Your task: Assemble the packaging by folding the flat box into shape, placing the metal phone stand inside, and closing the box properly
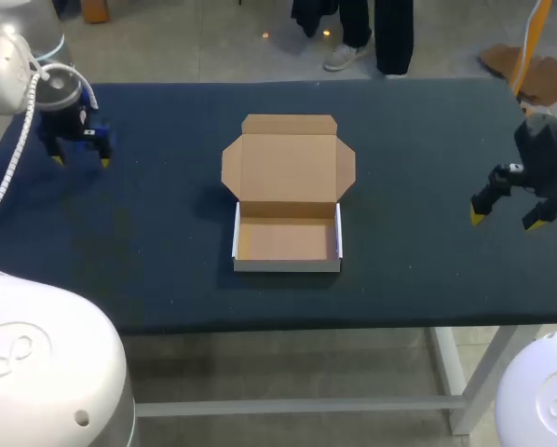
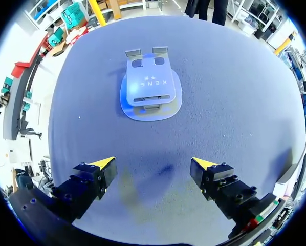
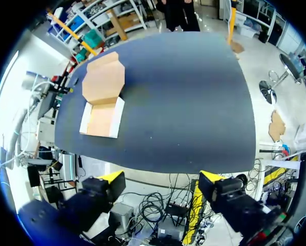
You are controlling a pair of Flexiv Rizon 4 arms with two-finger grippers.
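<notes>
The left gripper (image 1: 81,161) hangs released and empty over the dark table's (image 1: 427,140) left end, with one metal phone stand (image 2: 151,89) lying flat ahead of it. One folded cardboard box (image 1: 287,200) sits mid-table, its lid open. The right gripper (image 1: 504,222) is spread and empty at the right edge.

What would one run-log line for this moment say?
box: folded, lid open, empty | phone stand: on table | left jaws: open, stand ahead | right jaws: open

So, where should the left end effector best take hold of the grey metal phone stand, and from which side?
Probably from straight above. The folded grey metal phone stand lies flat on the dark blue table, ahead of the open left end effector. Its narrower upper plate has two straight parallel side edges; pinch across those, not the rounded base.
</notes>
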